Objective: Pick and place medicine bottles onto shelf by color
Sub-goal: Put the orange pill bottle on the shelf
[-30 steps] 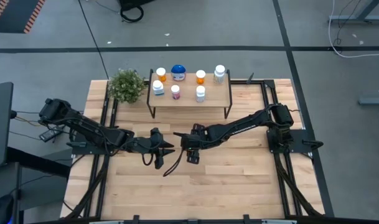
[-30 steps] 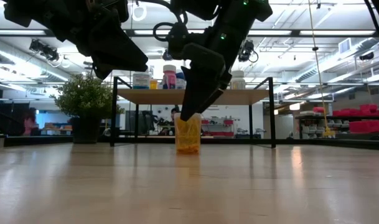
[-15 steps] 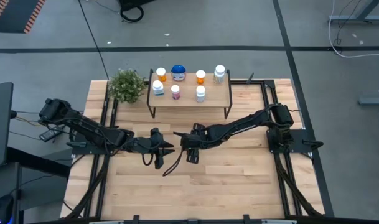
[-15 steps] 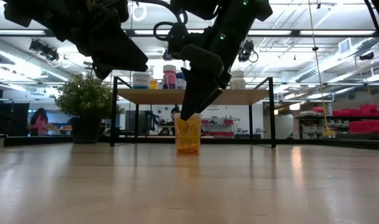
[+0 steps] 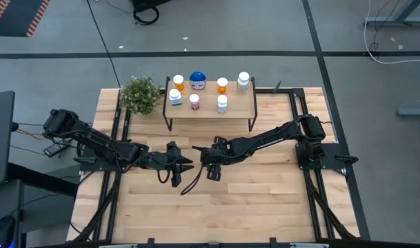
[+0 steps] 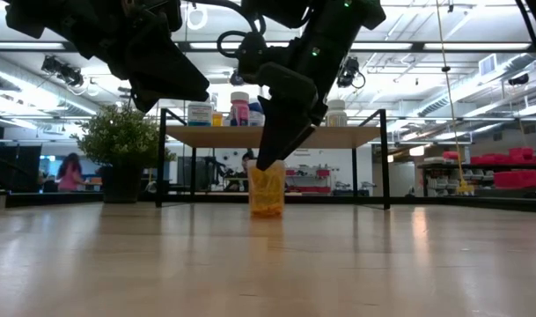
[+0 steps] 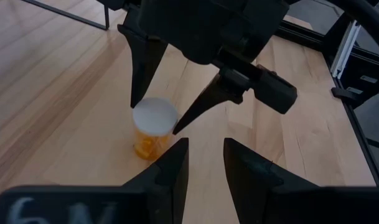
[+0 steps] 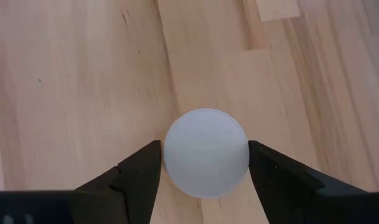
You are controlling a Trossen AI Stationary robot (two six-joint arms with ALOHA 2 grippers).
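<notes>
An orange medicine bottle (image 6: 267, 189) with a white cap (image 8: 206, 152) stands upright on its base on the wooden table, in front of the shelf (image 5: 235, 111). My right gripper (image 6: 269, 164) slants down over it, shut on the cap. In the high view the gripper (image 5: 209, 165) hides the bottle. My left gripper (image 7: 206, 155) hovers just left of the bottle, above the table, with a narrow gap between its fingers and nothing in it. Several more medicine bottles (image 5: 194, 101) stand on the shelf. My right gripper pinches the white cap's rim (image 8: 167, 155) between its two fingers, one on each side. The fingers (image 7: 142, 74) come from above, slanting down from the table's right. The bottle stands upright with its base on the table.
A green potted plant (image 5: 141, 94) stands at the shelf's left end. Black frame rails (image 5: 297, 117) run along the table's sides. Bare wood lies in front of both grippers toward the near edge (image 5: 216, 220). A person moves in the room far behind.
My right gripper's fingers have drawn in a little onto the bottle's cap, without the arm shifting. The bottle stands where it was.
</notes>
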